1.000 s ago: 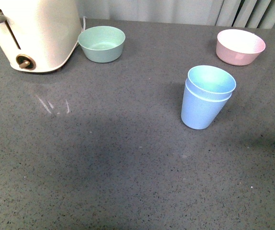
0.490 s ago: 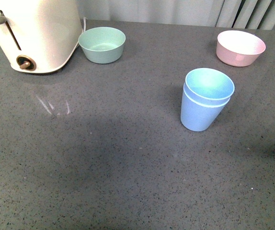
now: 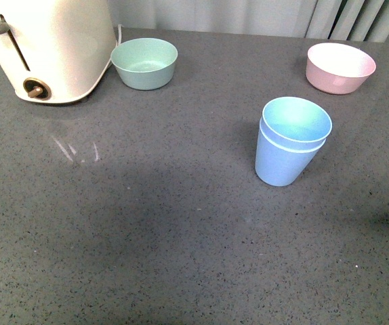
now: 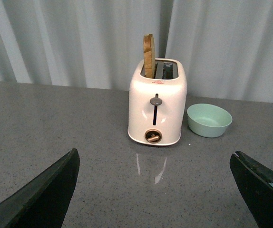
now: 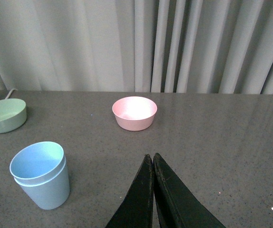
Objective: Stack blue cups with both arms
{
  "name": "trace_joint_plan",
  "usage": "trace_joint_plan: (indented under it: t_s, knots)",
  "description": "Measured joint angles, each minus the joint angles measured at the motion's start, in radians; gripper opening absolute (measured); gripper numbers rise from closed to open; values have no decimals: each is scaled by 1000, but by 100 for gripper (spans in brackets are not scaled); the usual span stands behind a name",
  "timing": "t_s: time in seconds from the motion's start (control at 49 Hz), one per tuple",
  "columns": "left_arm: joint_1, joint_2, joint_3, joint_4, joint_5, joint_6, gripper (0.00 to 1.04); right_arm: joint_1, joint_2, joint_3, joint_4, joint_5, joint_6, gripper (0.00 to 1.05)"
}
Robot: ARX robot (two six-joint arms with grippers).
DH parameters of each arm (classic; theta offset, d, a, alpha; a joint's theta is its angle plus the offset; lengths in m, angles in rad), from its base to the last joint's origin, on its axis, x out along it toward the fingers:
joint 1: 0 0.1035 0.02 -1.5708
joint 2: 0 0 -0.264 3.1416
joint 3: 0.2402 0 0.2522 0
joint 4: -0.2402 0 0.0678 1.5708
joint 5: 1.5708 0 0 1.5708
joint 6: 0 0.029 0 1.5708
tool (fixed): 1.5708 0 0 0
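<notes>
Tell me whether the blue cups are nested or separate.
Nested. One of the blue cups sits inside the other, its rim just above the outer rim; the right wrist view shows the same. The stack stands upright, with neither gripper touching it.

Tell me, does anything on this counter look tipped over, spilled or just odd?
Nothing much. The blue cups stand upright, one nested in the other, no spill around them. The mint bowl and pink bowl sit upright. Only oddity: a slice of bread sticks up from the toaster.
</notes>
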Motion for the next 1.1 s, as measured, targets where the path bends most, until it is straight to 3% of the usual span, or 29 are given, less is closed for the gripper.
trace_joint_plan:
  t_s: [0.184, 0.388, 0.653, 0.878, 0.939, 1.102]
  knots:
    - [0, 0, 0, 0, 0, 0, 96, 0, -150, 1, -177, 1, 0, 2]
    - [0, 0, 0, 0, 0, 0, 96, 0, -182, 1, -187, 0, 0, 3]
    - [0, 0, 0, 0, 0, 0, 96, 0, -182, 1, -187, 0, 0, 57]
    - [0, 0, 0, 0, 0, 0, 96, 0, -183, 1, -187, 0, 0, 90]
    - [0, 0, 0, 0, 0, 0, 96, 0, -183, 1, -187, 0, 1, 97]
    - [0, 0, 0, 0, 0, 0, 96, 0, -183, 1, -187, 0, 2, 96]
